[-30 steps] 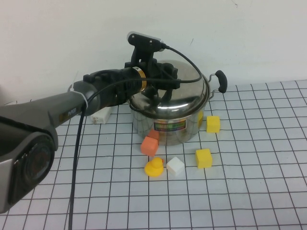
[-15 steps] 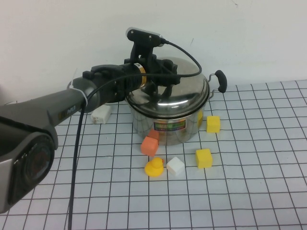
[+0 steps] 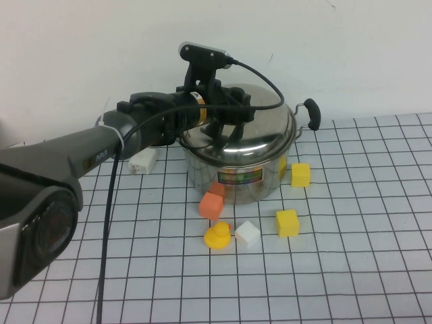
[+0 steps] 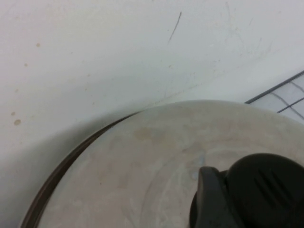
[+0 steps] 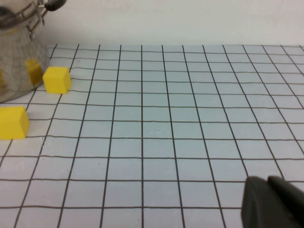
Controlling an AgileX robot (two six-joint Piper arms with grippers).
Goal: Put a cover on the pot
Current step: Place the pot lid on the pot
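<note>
The shiny steel pot (image 3: 236, 177) with a colourful label stands at the back of the gridded table, one black side handle (image 3: 310, 112) showing. The domed steel lid (image 3: 264, 132) lies level on its rim. My left gripper (image 3: 225, 125) is over the lid's middle, shut on the lid's black knob (image 4: 263, 190), with one finger (image 4: 208, 199) pressed against it. The pot's wall also shows in the right wrist view (image 5: 19, 61). My right gripper (image 5: 273, 202) is low over the bare grid, well to the right of the pot, its fingers together and empty; it is out of the high view.
Small blocks lie in front of the pot: an orange one (image 3: 210, 204), a yellow rounded piece (image 3: 217, 236), a white cube (image 3: 247, 234), two yellow cubes (image 3: 287, 222) (image 3: 300, 174). A white block (image 3: 143, 162) lies left of the pot. The wall is close behind.
The lid has stayed level on the pot's rim. My left gripper has stayed still.
</note>
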